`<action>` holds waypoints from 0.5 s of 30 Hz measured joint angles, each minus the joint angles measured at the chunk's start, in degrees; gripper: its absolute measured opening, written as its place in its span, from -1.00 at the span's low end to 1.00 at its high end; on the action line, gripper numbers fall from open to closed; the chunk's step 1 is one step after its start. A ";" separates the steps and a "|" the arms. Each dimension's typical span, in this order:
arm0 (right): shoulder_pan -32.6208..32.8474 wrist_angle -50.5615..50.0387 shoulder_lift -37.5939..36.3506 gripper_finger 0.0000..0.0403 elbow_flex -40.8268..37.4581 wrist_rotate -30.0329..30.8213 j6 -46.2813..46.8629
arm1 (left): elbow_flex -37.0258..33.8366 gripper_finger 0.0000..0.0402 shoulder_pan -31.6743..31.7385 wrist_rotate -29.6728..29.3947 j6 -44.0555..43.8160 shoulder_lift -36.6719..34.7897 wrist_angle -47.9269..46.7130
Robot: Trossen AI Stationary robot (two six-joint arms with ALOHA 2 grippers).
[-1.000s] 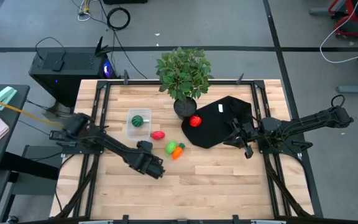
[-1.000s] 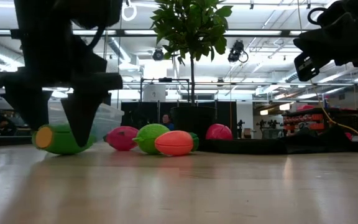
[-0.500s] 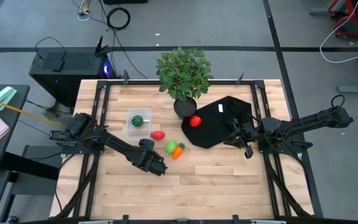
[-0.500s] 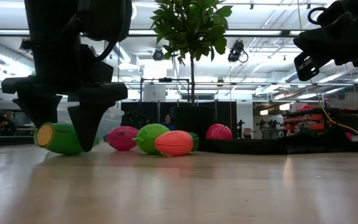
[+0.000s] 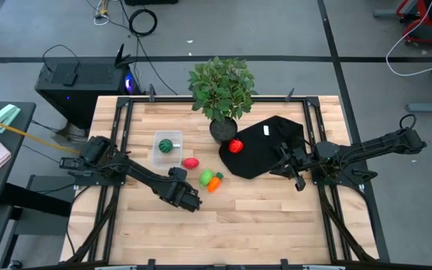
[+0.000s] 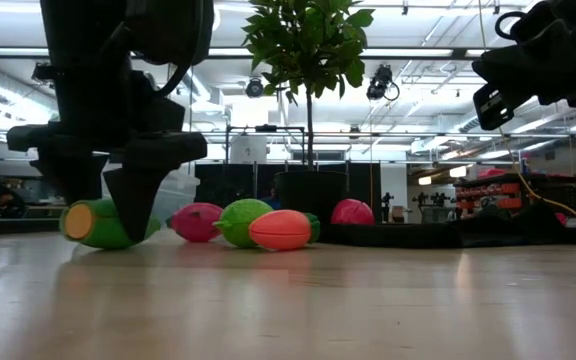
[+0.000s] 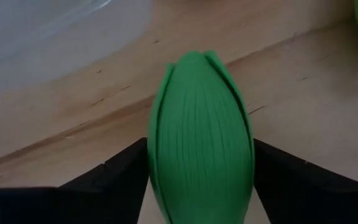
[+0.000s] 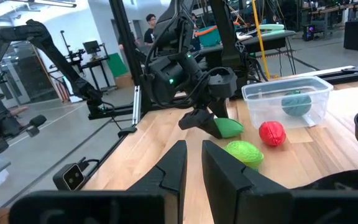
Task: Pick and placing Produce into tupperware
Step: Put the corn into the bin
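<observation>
My left gripper stands near the table's middle, closing on a green ribbed oblong toy with a yellow-orange end. The clear tupperware lies just beyond it and holds the dark green striped ball. On the wood rest a pink-red piece, a light green piece and an orange-and-green piece. A red round piece sits on the black cloth. My right gripper waits over the cloth's right edge, its fingers a narrow gap apart. My left gripper is closing on the green oblong toy with its two fingers, one at each long flank. The fingers come from above, pointing down, and lie across it. The toy lies flat on the table.
A potted leafy plant stands at the far edge, behind the black cloth. Bare wood lies along the near side of the table. A metal frame runs round the table's edges.
My left gripper's fingers are closing on the green oblong toy, which earlier lay between them with room to spare. The gripper has tipped a little, and the toy has shifted slightly. The right arm has kept still.
</observation>
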 joint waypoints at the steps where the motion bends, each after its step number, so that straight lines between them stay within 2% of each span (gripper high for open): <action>1: -0.01 0.00 0.00 -0.71 0.00 0.00 0.00 | 0.00 0.28 0.00 -0.05 0.13 -0.02 0.00; 5: 0.00 0.01 0.00 -0.71 0.00 0.00 0.00 | 0.02 0.23 0.00 -0.14 0.22 -0.05 0.00; 15: -0.01 0.01 0.00 -0.71 0.00 0.00 0.01 | 1.31 0.26 -1.54 -0.54 0.33 -0.05 0.10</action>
